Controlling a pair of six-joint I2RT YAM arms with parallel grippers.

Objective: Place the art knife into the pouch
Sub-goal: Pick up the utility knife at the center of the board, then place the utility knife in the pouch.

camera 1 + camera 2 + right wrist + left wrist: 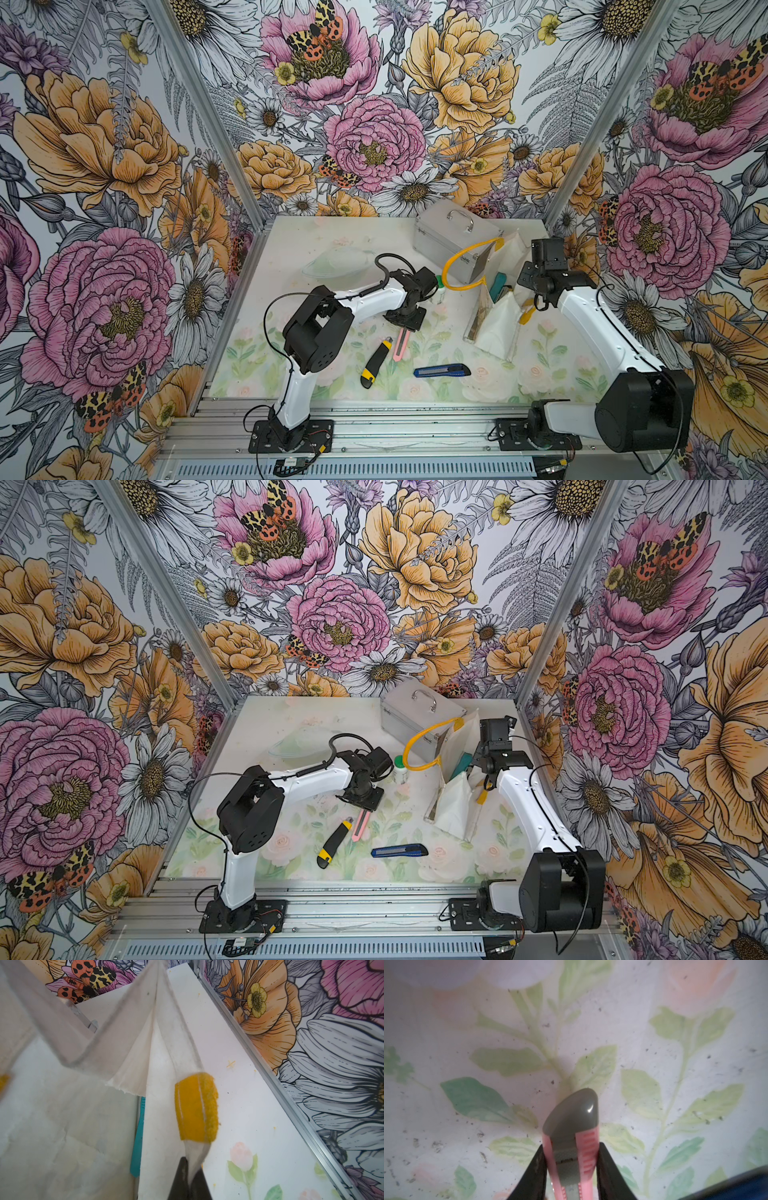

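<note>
Three knives are lying on the worktop [291,237]. A blue knife [441,370] is sitting nearest, on the near side of the left jaws. A yellow-and-black knife [376,363] is lying just beside the pink art knife [402,344], which the left jaws are clamping by its sides. Well apart, the right jaws are pinching together on the pouch [496,328] fabric, right by a yellow handle tab [196,1107]. A teal item [497,286] is sitting inside the pouch. A silver case [453,237] is standing beyond both jaws.

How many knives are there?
4: pink knife in the left gripper, yellow-black knife beside it, blue knife nearer the front, teal knife inside the pouch. More may hide there.
</note>
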